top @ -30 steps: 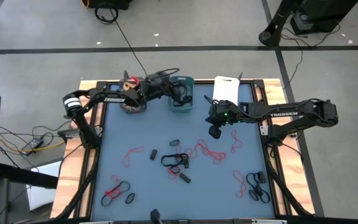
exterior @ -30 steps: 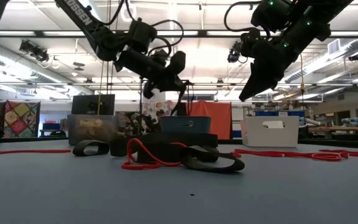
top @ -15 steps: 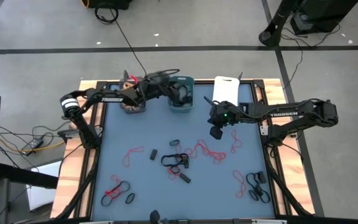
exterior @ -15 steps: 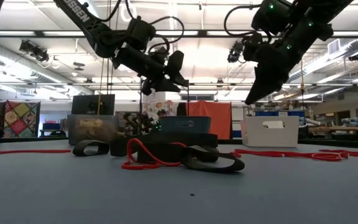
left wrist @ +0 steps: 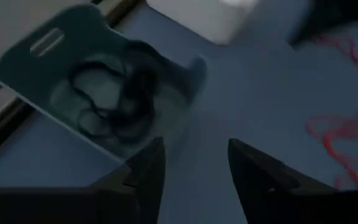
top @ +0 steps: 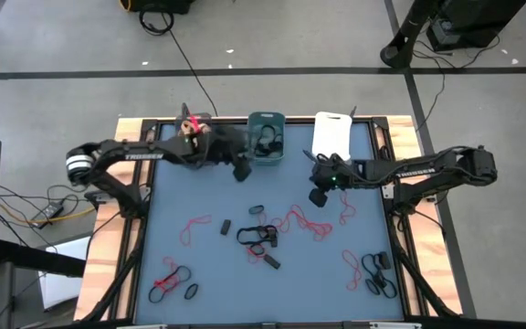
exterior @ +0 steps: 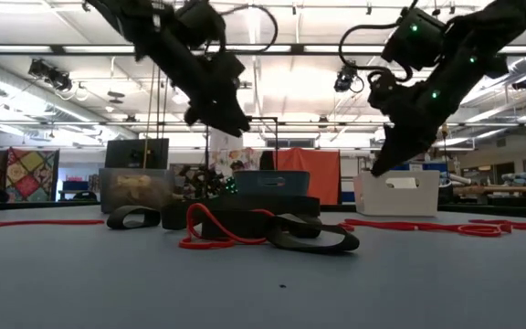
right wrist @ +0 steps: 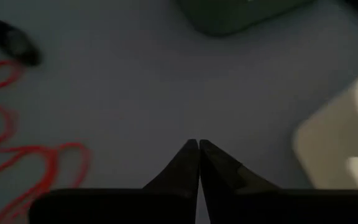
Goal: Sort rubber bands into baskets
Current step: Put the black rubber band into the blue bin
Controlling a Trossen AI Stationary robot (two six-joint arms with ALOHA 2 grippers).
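Three baskets stand along the far edge: a dark grey one [exterior: 133, 189], mostly hidden under my left arm in the high view, a teal one [top: 266, 139] holding black rubber bands [left wrist: 107, 93], and a white one [top: 331, 135]. Red rubber bands [top: 301, 220] and black rubber bands [top: 256, 236] lie loose across the mat. My left gripper [top: 242, 170] hangs open and empty in the air, just near and left of the teal basket. My right gripper [top: 316, 196] is shut and empty above the mat, near the white basket, beside the red bands [right wrist: 23, 155].
More bands lie near the front left [top: 172, 277] and front right [top: 379, 272]. Small black pieces [top: 226, 227] sit mid-mat. The mat has a black frame around it. Bare mat lies between the baskets and the middle pile.
My left gripper has opened above the teal basket, then drawn back from it toward the table's left and near side, its wrist tipping up. My right gripper has sunk a little toward the mat, still shut.
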